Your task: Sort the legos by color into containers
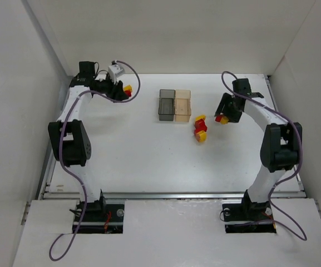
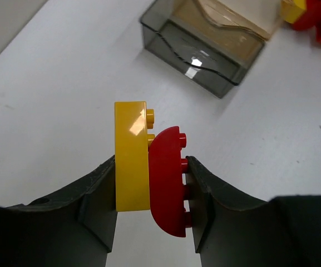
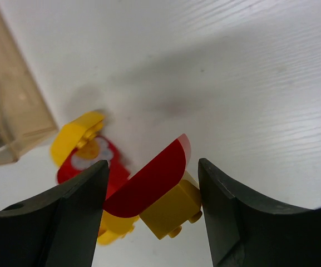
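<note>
left gripper [image 2: 152, 169]: pinched on a yellow brick [image 2: 131, 158] and a red curved brick [image 2: 167, 183] that are stuck together, held well left of the bins

right gripper [image 3: 152, 175]: squeezing its own red-and-yellow pair [image 3: 149, 183], just right of the loose legos [image 1: 200, 129]

bins: grey bin [image 1: 166, 104] and amber bin [image 1: 182, 105] are joined, mid-table [image 1: 149, 161]

doing it well: both loads are mixed colours, so I reckon they need splitting before any drop, or one brick lands wrong

views: the top camera gives the arm-to-bin layout; only the wrist cams show that each grip holds two joined bricks
</note>
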You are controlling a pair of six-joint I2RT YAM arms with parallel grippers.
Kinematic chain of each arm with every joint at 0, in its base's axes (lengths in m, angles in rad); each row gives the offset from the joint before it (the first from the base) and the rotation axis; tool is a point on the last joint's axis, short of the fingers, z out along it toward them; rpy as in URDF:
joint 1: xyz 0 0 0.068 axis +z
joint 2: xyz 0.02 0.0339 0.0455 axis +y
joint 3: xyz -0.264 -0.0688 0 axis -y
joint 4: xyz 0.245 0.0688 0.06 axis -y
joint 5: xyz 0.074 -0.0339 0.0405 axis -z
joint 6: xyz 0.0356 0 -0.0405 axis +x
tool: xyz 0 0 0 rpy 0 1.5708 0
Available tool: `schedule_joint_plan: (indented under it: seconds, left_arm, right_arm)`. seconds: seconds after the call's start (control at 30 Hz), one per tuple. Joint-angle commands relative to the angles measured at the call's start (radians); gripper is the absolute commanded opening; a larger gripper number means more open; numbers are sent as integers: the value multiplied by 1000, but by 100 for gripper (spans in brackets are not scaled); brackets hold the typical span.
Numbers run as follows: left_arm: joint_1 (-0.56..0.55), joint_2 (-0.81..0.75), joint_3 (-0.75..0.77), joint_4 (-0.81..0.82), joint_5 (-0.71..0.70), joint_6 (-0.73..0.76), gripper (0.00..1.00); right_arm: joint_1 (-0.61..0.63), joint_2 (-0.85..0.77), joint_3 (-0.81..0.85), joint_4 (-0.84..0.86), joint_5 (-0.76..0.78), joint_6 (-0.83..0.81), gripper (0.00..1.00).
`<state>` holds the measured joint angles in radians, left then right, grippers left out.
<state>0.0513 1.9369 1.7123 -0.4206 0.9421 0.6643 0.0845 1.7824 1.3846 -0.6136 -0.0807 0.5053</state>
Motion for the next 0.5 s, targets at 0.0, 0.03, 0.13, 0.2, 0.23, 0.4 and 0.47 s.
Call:
schedule_joint_plan:
  seconds: [0.0,0.03,0.13,0.2,0.23,0.4,0.47]
  left_arm:
    - [-50,-114,6,-347,115,354,0]
    - [-62,-130,-6,-383,115,465,0]
    - [-91,-185,-62,-434,67,538,0]
    - [-116,-216,-98,-434,6,590,0]
    - [-116,-226,-108,-444,-11,609,0]
    - [-172,-312,-169,-510,-144,825,0]
    - [-197,-323,-206,-535,-155,914,0]
  right_arm:
    - [14,69,79,0,94,-77,22]
    - [14,107,79,0,104,-108,24]
    - [-21,187,106,23,73,-122,29]
    - [-57,237,131,23,35,-122,36]
    - [-57,238,131,23,35,-132,40]
    - [-57,252,152,0,52,-192,61]
    - [-57,252,174,-17,20,-203,63]
